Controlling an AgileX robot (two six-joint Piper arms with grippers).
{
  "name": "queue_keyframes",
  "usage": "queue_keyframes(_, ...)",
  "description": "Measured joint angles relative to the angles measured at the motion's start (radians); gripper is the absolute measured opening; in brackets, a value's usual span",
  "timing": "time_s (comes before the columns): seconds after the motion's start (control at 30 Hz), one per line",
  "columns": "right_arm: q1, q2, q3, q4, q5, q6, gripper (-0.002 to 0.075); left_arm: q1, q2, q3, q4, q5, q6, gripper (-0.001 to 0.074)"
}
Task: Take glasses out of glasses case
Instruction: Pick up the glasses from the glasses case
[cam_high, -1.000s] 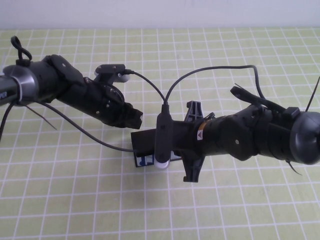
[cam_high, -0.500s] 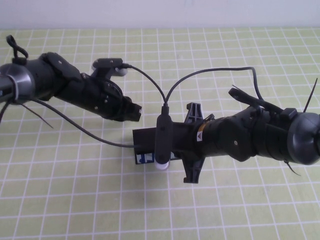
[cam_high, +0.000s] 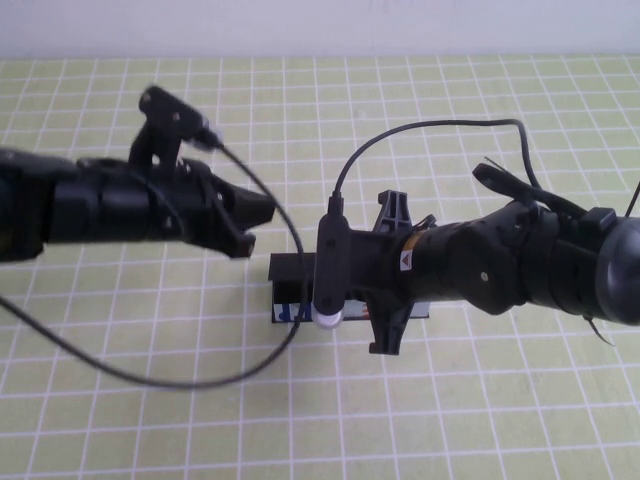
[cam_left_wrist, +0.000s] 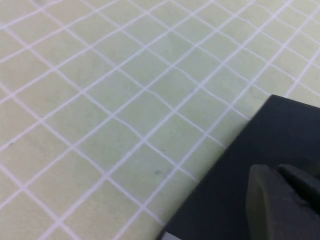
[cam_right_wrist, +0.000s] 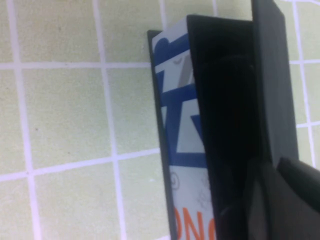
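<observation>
High view: the case (cam_high: 290, 290) lies mid-surface (cam_high: 480, 420), mostly under the right arm. The right end effector (cam_right_wrist: 280, 200) hangs over the case's open, dark interior, likely reaching for the glasses, which I cannot see; it is nearly shut. The left end effector (cam_high: 255, 212) hovers beside the case's far end, seemingly narrow.

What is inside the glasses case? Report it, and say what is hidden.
In the right wrist view the glasses case stands open, but its interior is dark shadow; no glasses can be made out. The right gripper covers one end. The left gripper hovers beside the case.
</observation>
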Motion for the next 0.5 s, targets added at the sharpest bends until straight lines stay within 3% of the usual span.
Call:
queue_keyframes(0.17, -0.016, -0.008, 0.000, 0.000, 0.000, 0.002, -0.0001, 0.000, 0.000, 0.158, -0.244, 0.089, 0.386, -0.0004)
queue_keyframes(0.5, -0.019, -0.008, 0.000, 0.000, 0.000, 0.004, -0.0001, 0.000, 0.128, 0.212, -0.300, 0.201, 0.589, -0.0004)
